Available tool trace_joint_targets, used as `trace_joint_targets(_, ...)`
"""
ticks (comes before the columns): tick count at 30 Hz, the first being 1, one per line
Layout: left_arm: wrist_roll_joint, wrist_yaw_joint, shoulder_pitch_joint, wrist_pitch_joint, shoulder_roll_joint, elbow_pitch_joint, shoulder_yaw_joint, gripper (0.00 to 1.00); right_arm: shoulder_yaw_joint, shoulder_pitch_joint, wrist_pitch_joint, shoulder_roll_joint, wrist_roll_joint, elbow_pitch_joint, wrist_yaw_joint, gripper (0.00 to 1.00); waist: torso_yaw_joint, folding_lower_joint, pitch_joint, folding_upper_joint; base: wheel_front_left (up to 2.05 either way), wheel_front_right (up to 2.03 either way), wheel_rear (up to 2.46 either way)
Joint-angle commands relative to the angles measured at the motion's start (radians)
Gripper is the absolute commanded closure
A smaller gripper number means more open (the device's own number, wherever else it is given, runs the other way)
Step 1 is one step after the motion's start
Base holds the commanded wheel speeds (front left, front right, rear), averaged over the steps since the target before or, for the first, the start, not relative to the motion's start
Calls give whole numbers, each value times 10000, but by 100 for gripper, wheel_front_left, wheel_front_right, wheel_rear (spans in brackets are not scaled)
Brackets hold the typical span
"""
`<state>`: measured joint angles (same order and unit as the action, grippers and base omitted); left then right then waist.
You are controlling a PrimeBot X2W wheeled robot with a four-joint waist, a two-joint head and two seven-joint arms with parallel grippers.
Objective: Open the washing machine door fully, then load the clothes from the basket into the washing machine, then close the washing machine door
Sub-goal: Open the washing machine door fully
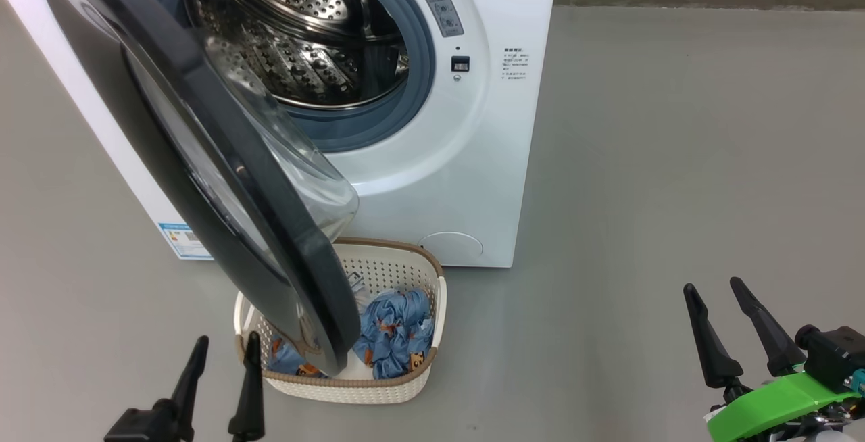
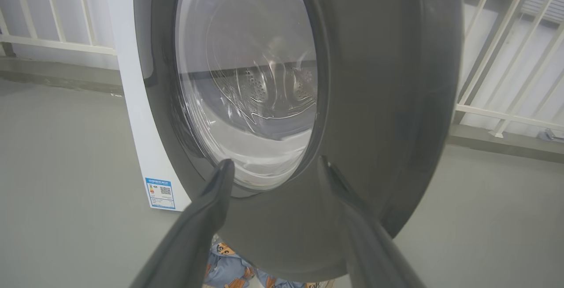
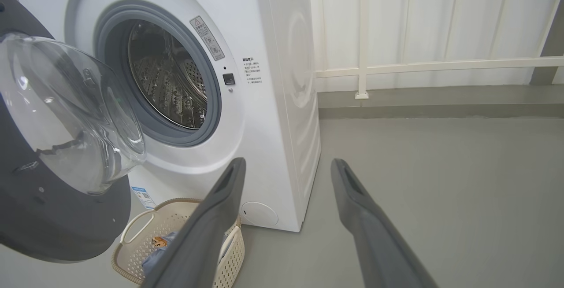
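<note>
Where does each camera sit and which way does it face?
Head view: on the head, looking forward and down at the washing machine, its open door and the basket; left pincer lower left, right pincer lower right.
Left wrist view: on the left wrist, close up to the door's outer face; that pincer's fingers rise from below.
Right wrist view: on the right wrist, facing the drum; its fingers show.
Shared: head and right wrist views both show the basket.
</note>
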<state>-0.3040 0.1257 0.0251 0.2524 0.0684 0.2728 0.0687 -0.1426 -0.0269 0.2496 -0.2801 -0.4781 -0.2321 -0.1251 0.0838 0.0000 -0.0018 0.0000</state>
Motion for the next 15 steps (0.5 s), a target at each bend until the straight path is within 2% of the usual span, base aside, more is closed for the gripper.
trace_joint_targets(1,53,50,318,94,95,-209,-416,45,-72,-28,122,-161,156,279,-56,0,9,0,-12,0,0,0,0)
trace_joint_targets(2,76,50,349,94,87,-255,-451,67,-45,-20,122,-158,184,305,-56,0,15,0,-19,0,0,0,0)
trace_joint_targets(3,89,50,387,94,77,-319,-476,100,-24,-13,122,-158,211,330,-56,0,23,0,-24,0,0,0,0)
trace_joint_targets(10,246,50,627,94,39,-1098,-653,100,27,10,122,-141,241,410,-56,0,88,0,-56,0,0,0,0)
trace_joint_targets(15,499,-23,781,94,-30,-2593,-745,100,31,33,122,-163,258,466,-56,0,143,0,-83,0,0,0,0)
